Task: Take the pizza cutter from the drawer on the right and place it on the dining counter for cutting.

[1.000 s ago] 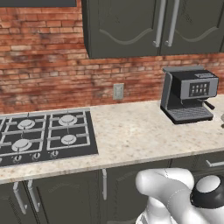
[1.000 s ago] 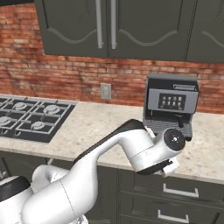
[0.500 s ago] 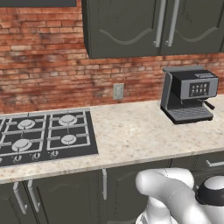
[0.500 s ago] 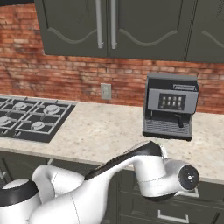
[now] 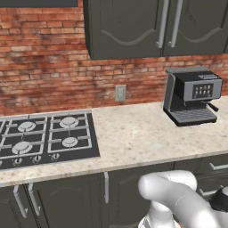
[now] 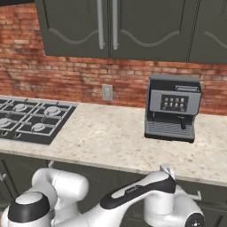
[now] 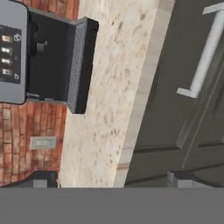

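My gripper [image 7: 113, 180] is open, its two dark fingertips [image 7: 41, 179] set wide apart with nothing between them. It points at the shut charcoal drawer [image 7: 175, 87] under the worktop edge, whose silver bar handle [image 7: 204, 54] lies up and to the right of the fingers in the rolled hand view. The same drawer front [image 5: 213, 165] sits at the right of the cabinet row in the left base view. My arm [image 6: 146, 199] bends low in front of the cabinets. The pizza cutter and the dining counter are out of view.
A black and silver coffee machine [image 6: 172, 108] stands on the beige speckled worktop [image 6: 111, 137] above the drawer. A black gas hob [image 5: 42, 138] lies to the left. Dark wall cabinets [image 5: 156, 26] hang above, against a brick wall with a socket [image 5: 120, 92].
My arm has swung down: the wrist that stood in front of the coffee machine now sits below the worktop edge, level with the drawers. The scene itself has not shifted.
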Robot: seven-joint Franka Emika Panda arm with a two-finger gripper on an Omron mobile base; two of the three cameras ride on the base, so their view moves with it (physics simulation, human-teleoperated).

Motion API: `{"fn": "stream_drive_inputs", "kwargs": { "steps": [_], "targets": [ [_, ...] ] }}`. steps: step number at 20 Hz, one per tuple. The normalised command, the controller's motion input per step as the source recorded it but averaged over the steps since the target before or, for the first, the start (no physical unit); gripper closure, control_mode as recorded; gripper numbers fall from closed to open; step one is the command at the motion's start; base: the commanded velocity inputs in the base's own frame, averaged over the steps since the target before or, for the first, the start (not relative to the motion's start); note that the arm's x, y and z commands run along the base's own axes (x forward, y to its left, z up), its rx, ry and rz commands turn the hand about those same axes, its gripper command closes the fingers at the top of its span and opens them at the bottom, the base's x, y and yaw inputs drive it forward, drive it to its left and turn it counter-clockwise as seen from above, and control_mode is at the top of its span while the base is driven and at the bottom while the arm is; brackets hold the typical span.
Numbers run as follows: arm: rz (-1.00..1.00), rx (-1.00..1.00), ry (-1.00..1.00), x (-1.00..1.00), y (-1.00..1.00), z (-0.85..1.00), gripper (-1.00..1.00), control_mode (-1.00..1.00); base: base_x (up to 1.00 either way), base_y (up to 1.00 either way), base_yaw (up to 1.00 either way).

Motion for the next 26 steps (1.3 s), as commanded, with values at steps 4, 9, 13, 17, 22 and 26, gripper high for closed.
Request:
{"fn": "stream_drive_inputs", "kwargs": {
  "steps": [4, 9, 13, 17, 22, 26],
  "targets": [
    [-0.02, 0.14, -0.17, 0.0, -0.25, -0.53, -1.0, -1.0, 0.0, 0.0, 0.0],
    [-0.03, 0.11, -0.13, 0.0, -0.18, -0.46, -1.0, -1.0, 0.0, 0.0, 0.0],
    [-0.02, 0.11, -0.13, 0.0, -0.2, -0.4, -1.0, -1.0, 0.0, 0.0, 0.0],
    [0.0, 0.09, -0.11, 0.0, -0.23, -0.27, -1.0, -1.0, 0.0, 0.0, 0.0],
    [0.0, 0.07, -0.11, 0.0, -0.24, -0.25, -1.0, -1.0, 0.0, 0.0, 0.0],
    [0.0, 0.06, -0.14, 0.02, -0.13, -0.24, -1.0, -1.0, 0.0, 0.0, 0.0]
  ]
}}
